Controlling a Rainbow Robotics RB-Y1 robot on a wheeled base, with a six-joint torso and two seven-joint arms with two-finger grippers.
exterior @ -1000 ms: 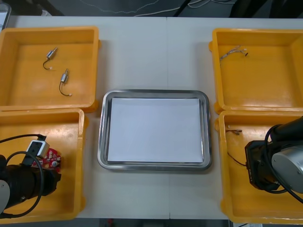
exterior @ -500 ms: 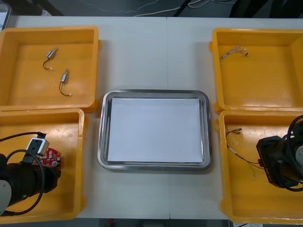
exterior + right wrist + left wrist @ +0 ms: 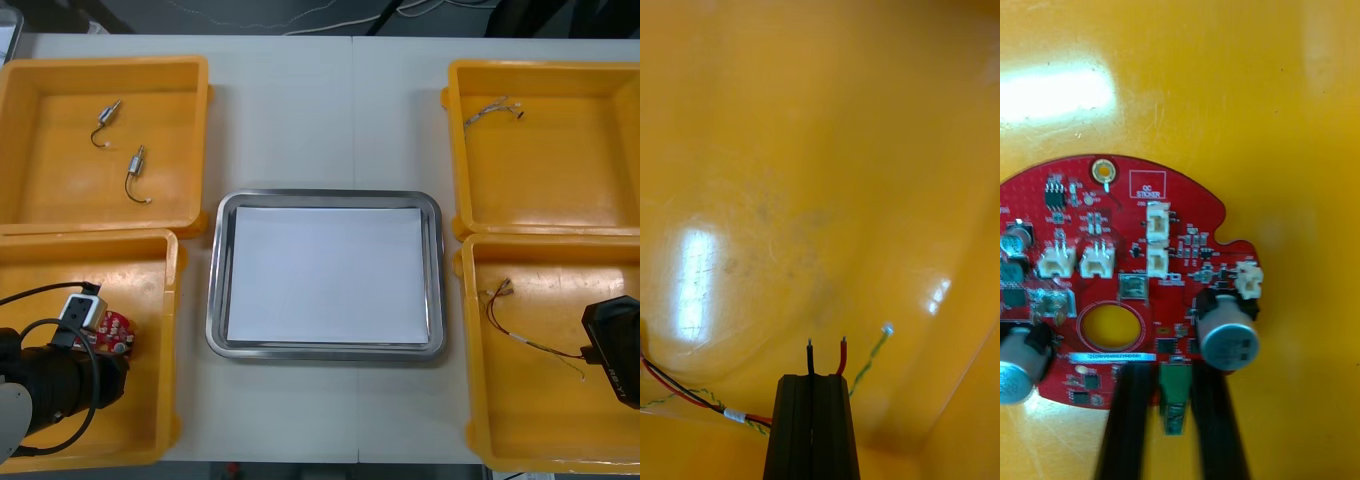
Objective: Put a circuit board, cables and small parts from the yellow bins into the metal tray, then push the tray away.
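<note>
A round red circuit board (image 3: pixel 113 331) lies in the near left yellow bin (image 3: pixel 150 300). My left gripper (image 3: pixel 116 350) is at its near edge. In the left wrist view the board (image 3: pixel 1127 247) sits between the fingers (image 3: pixel 1127 420), and the left gripper (image 3: pixel 1174 390) is closing on its rim beside a green part. In the near right bin (image 3: pixel 540 420) a red and yellow cable (image 3: pixel 525 338) runs to my right gripper (image 3: pixel 592 352). The right gripper (image 3: pixel 812 382) is shut on the cable (image 3: pixel 692 397), whose red and black ends stick out past the fingertips.
The metal tray (image 3: pixel 215 280), white inside, sits between the bins. The far left bin (image 3: pixel 40 200) holds two small metal parts (image 3: pixel 107 118) (image 3: pixel 135 170). The far right bin (image 3: pixel 560 200) holds a pale cable (image 3: pixel 492 110).
My left gripper is closing on the board's edge. The right arm has moved right, toward the bin's outer side, and the cable has been dragged along with it.
</note>
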